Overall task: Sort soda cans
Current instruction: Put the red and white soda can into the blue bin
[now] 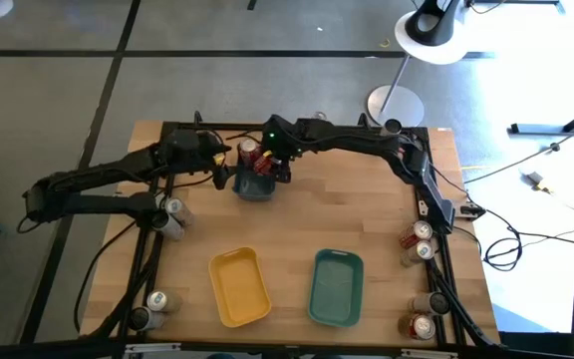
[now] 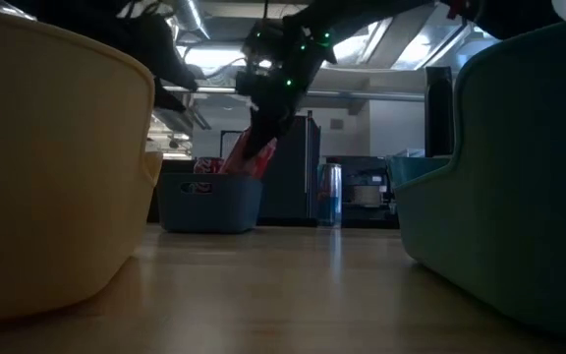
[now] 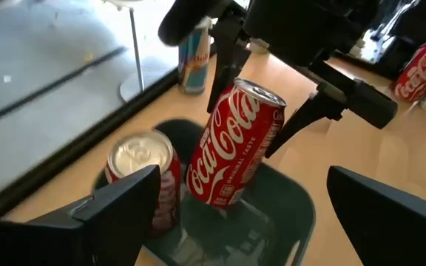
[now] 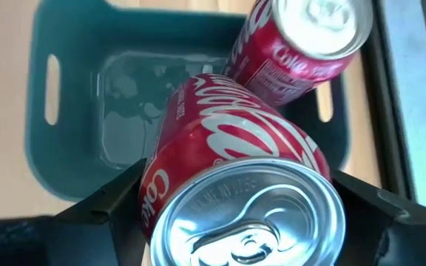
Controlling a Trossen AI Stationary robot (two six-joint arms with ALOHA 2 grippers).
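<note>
Red can [image 3: 235, 144] held tilted over the dark blue bin [image 1: 254, 187] at the table's far edge.

The right gripper [image 1: 267, 166] pinches this can between its fingers, its lower end inside the bin beside a second red can [image 3: 143, 177] already standing there. The left gripper [image 1: 219, 163] hovers just beside the bin with jaws spread and empty. Nearer, the yellow tray [image 1: 239, 286] and teal tray [image 1: 336, 287] lie side by side with bare wood between them and the bin; other cans stand along both side edges.
</note>
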